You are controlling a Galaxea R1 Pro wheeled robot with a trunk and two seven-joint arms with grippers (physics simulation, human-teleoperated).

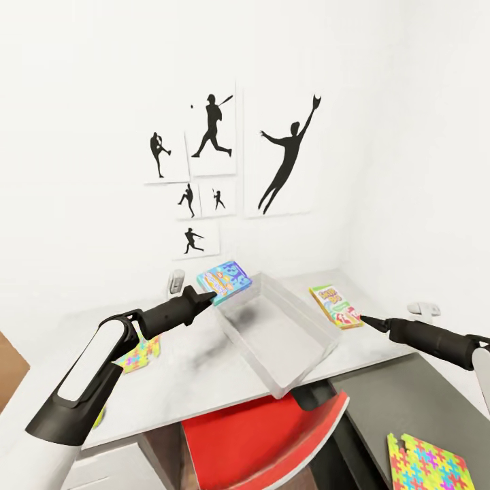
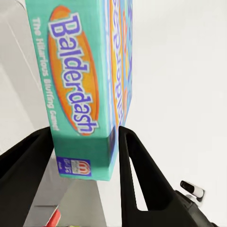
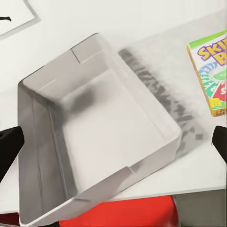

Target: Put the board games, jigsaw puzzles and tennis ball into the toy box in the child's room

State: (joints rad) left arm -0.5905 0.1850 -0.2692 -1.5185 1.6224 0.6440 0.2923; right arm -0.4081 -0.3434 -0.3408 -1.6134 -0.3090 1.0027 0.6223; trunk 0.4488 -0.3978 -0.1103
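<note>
White surface (image 1: 204, 367) at centre carries the empty toy box (image 1: 275, 333). Left end effector (image 2: 85, 142) grips a Balderdash game (image 1: 224, 280) above the box's far rim. Right end effector (image 1: 362, 318), spread wide, nears Skip-Bo (image 1: 335, 306). Two puzzles (image 1: 139, 354) wait.

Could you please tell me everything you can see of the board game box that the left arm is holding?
The thin teal cardboard Balderdash game box has purple lettering on an orange oval, a smaller line of pale text beside it, and a small red-and-blue logo at one end. The left gripper holds it by that end, one black jaw on each broad face. In the head view it hangs tilted in the air, above the far-left corner of the long grey toy box, touching nothing else that I can see.
</note>
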